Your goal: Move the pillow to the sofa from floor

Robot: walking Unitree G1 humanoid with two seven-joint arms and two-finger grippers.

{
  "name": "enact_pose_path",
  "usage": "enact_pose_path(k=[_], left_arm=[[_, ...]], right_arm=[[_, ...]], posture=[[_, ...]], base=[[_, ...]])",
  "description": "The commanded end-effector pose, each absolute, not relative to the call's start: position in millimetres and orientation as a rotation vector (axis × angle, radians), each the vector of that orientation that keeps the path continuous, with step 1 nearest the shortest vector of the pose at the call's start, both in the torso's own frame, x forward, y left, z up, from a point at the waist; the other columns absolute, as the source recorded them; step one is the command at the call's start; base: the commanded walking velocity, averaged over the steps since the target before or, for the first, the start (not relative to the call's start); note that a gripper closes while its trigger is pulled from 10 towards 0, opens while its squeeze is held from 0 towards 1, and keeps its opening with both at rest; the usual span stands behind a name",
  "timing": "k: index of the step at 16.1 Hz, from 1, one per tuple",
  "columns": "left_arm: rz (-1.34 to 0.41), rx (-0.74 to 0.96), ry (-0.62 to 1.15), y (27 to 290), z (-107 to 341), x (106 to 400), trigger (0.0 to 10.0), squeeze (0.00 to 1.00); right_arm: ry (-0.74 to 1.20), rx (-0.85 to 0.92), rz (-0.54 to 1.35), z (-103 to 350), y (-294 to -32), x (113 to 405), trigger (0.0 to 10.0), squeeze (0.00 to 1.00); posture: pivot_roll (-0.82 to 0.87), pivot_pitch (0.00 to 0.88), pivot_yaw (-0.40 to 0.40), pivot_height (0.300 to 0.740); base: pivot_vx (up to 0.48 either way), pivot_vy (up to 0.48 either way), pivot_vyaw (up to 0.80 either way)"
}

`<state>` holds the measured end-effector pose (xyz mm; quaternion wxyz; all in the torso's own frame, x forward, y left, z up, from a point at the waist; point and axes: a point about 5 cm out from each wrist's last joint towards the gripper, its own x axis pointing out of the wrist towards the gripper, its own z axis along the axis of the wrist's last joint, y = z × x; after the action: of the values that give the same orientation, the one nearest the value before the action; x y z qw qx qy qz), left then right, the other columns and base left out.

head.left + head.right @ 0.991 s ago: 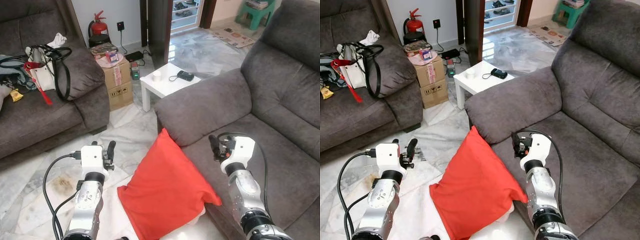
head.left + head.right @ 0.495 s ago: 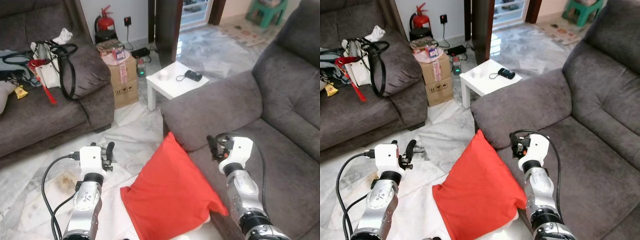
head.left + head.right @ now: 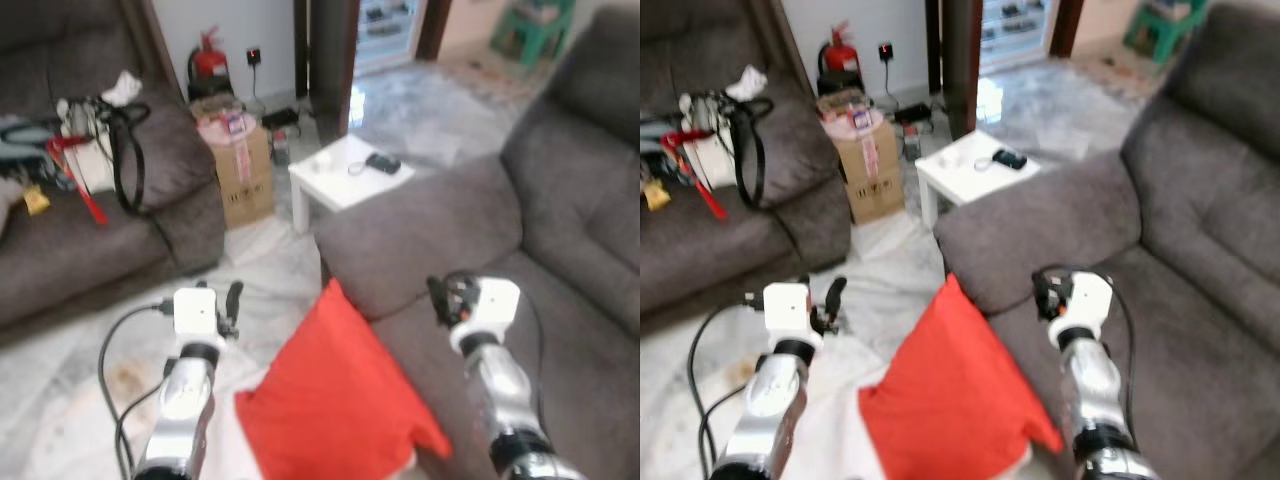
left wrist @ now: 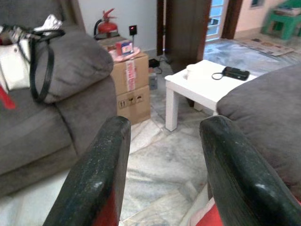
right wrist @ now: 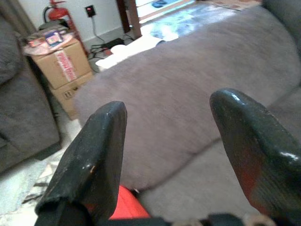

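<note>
- Since a second ago: whole head view has shifted and blurred (camera motion); red pillow [image 3: 335,405] keeps its place between the two arms, leaning against the front of the right-hand sofa [image 3: 560,270].
- Pillow, location: on the marble floor [image 3: 270,265] with its lower edge on a white sheet, its right side pressed to the sofa's seat front, just below the sofa armrest [image 3: 420,225].
- Pillow, orientation: square cushion stood on a diagonal; one corner points up toward the armrest, the opposite corner points down at the robot; the other two corners point left over the floor and right onto the seat edge (long axis runs roughly up and away from the robot).
- Left gripper [image 4: 162,169]: forearm raised over the floor left of the pillow, fingers pointing forward and upward; fingers spread wide, nothing between them; red of the pillow shows at their base.
- Right gripper [image 5: 174,155]: forearm raised over the seat cushion right of the pillow, fingers aimed at the armrest; fingers spread wide, holding nothing.
- Surroundings: white side table [image 3: 345,175] with a black device beyond the armrest; cardboard box [image 3: 240,160] and fire extinguisher [image 3: 208,62] near the wall; second sofa at left carrying a white handbag [image 3: 90,150].
</note>
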<state>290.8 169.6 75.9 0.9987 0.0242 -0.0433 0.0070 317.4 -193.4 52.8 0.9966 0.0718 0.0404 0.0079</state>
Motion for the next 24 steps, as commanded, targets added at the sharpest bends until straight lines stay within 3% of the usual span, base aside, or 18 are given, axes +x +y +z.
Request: enact_pose_path(k=[1,11,14,16,19,24], left_arm=[[0.031,0.065,-0.061,176.1,71.3,287.6,10.0,0.0],[-0.041,0.064,0.0,168.7,58.1,281.1,10.0,0.0],[-0.019,0.141,-0.041,172.7,63.9,274.5,10.0,0.0],[0.087,0.157,-0.148,185.9,90.6,266.1,10.0,0.0],[0.094,0.228,-0.23,187.7,110.2,262.8,10.0,0.0],[0.082,0.233,-0.192,180.1,104.5,259.4,10.0,0.0]], right_arm=[[0.074,0.153,0.035,54.8,-186.1,319.9,10.0,0.0],[0.103,0.152,0.033,47.4,-188.2,314.6,10.0,0.0],[0.086,0.133,0.028,43.1,-191.9,304.0,10.0,0.0],[0.035,0.133,-0.014,43.6,-203.1,288.0,10.0,0.0],[-0.053,0.145,-0.009,61.2,-201.5,290.0,10.0,0.0],[-0.078,0.142,0.006,73.9,-197.4,296.5,10.0,0.0]], posture=[[-0.02,0.12,-0.02,0.74],[-0.02,0.119,-0.018,0.74],[-0.02,0.115,-0.017,0.74],[-0.02,0.114,-0.01,0.74],[-0.01,0.09,-0.004,0.74],[-0.01,0.033,-0.008,0.74]], base=[[0.266,0.0,0.0],[0.026,0.0,0.0],[0.0,0.0,0.0],[0.0,0.0,0.0],[0.0,0.0,0.0],[0.0,0.0,0.0]])
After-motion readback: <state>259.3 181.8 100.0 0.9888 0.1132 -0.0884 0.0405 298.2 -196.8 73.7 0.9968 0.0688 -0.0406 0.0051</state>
